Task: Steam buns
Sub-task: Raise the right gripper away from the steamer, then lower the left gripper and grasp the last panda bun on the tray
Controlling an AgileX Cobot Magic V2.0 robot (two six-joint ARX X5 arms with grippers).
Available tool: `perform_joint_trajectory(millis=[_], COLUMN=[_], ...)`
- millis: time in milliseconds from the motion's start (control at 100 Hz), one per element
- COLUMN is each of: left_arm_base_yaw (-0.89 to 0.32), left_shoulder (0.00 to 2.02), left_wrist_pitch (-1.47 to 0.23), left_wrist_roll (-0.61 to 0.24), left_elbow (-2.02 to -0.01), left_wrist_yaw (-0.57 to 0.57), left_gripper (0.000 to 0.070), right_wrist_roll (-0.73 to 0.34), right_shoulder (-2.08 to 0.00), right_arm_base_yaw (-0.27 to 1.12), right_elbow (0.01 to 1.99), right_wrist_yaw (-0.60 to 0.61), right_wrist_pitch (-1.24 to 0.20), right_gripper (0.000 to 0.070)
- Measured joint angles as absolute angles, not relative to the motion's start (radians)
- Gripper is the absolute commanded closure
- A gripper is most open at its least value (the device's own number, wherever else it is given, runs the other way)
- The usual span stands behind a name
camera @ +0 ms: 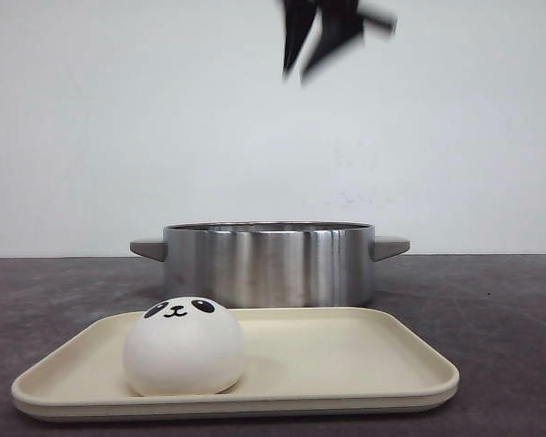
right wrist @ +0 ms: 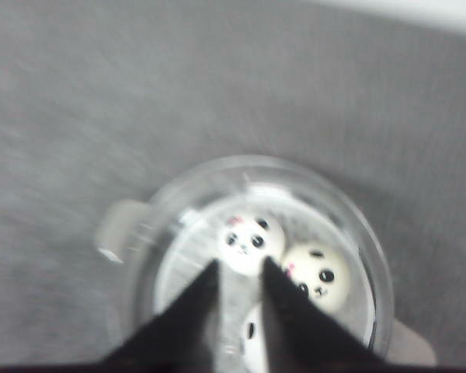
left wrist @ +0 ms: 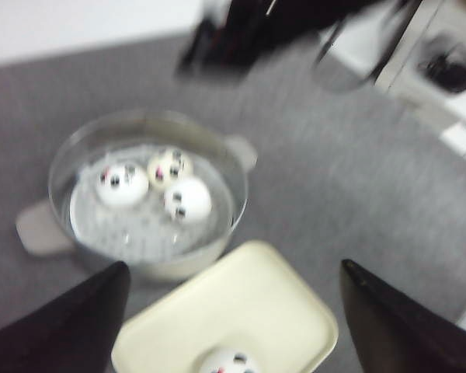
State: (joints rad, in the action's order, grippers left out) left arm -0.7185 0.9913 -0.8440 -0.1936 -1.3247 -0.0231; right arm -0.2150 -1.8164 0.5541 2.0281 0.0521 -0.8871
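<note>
A steel pot (camera: 268,264) stands mid-table with a cream tray (camera: 346,355) in front of it. One white panda bun (camera: 183,346) sits on the tray's left part; the left wrist view catches it at the frame's edge (left wrist: 229,364). Three buns lie inside the pot (left wrist: 123,183) (left wrist: 169,165) (left wrist: 188,200). My right gripper (camera: 308,62) hangs high above the pot, blurred, its fingers a narrow gap apart and empty (right wrist: 239,263); below it are two buns (right wrist: 251,237) (right wrist: 318,273), and a third is partly hidden by the fingers. My left gripper (left wrist: 234,264) is wide open, high over the tray (left wrist: 256,303).
The dark grey tabletop (camera: 491,300) runs back to a white wall (camera: 118,137). Both pot handles (camera: 147,248) (camera: 390,246) stick out sideways. White furniture with dark gear (left wrist: 450,70) stands beyond the table's side in the left wrist view.
</note>
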Motion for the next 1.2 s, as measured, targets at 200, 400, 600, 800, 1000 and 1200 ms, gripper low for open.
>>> perform_joint_trajectory(millis=[200,400,600,800,1000,1200], left_arm_base_yaw=[-0.719,-0.746,-0.790,-0.826,-0.828,-0.828], left_shoulder=[1.007,1.124,1.275,1.434,1.549,1.597], left_wrist_pitch=[-0.777,-0.778,-0.723,-0.698,-0.668,-0.600], left_wrist_roll=[-0.249,-0.313,-0.319,-0.319,-0.323,-0.326], left_elbow=[-1.113,-0.992,-0.992,-0.992,-0.992,-0.992], left_wrist_yaw=[-0.059,-0.107,-0.111,-0.112,-0.111,-0.102], left_gripper=[0.0187,0.0182,0.0067,0.0054,0.0055,0.0063], right_wrist_roll=[-0.200,-0.183,-0.179,-0.179,-0.179,-0.179], right_shoulder=[-1.618,-1.449,-1.343,-1.311,-1.293,-1.294], right_arm_base_yaw=[0.625,0.709,0.760,0.786,0.800,0.800], right_elbow=[2.029,2.028,2.029,2.028,2.028,2.028], right_wrist_yaw=[0.052,0.031,0.003,-0.001,-0.001,-0.001], right_wrist_pitch=[-0.931,-0.934,-0.934,-0.963,-0.998,-1.011], right_gripper=[0.0700,0.0700,0.0700,0.0700,0.0700,0.0700])
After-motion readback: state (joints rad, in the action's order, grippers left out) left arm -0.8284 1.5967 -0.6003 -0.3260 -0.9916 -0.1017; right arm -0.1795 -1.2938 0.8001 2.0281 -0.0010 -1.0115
